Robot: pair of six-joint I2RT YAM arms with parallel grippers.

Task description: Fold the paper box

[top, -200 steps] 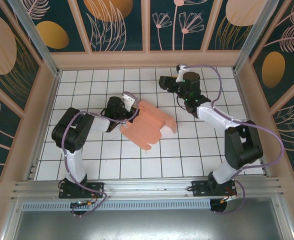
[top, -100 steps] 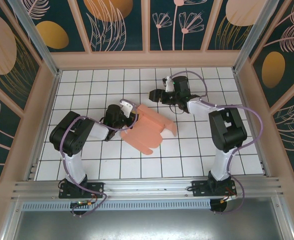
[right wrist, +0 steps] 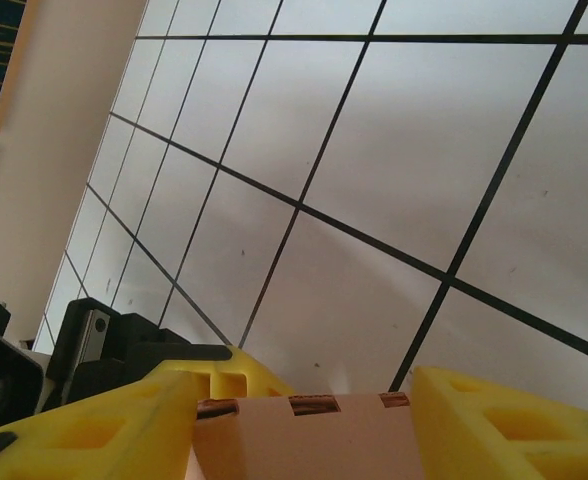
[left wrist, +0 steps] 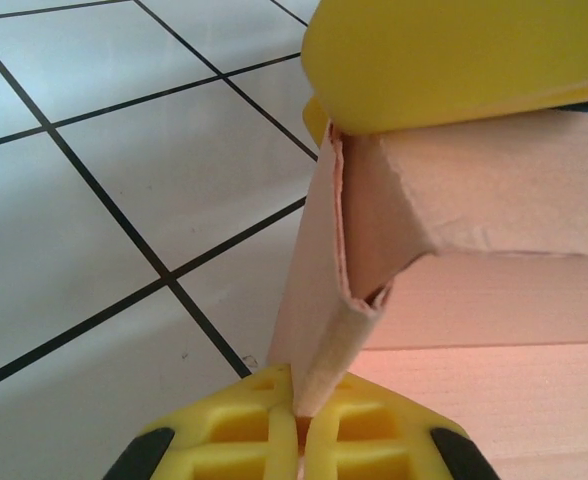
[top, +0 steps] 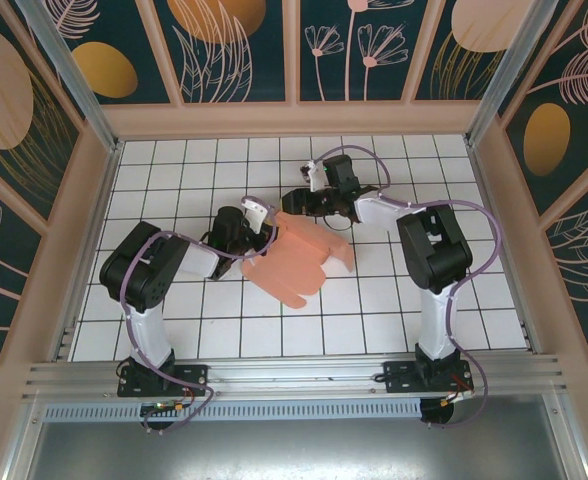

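Pinching box edge with left gripper, pressed together on it; straddling another edge with right gripper, spread apart.

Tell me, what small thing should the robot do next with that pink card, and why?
Probably close the right fingers on the edge of the pink card lying between them: they stand apart, while the left fingers pinch its other side.
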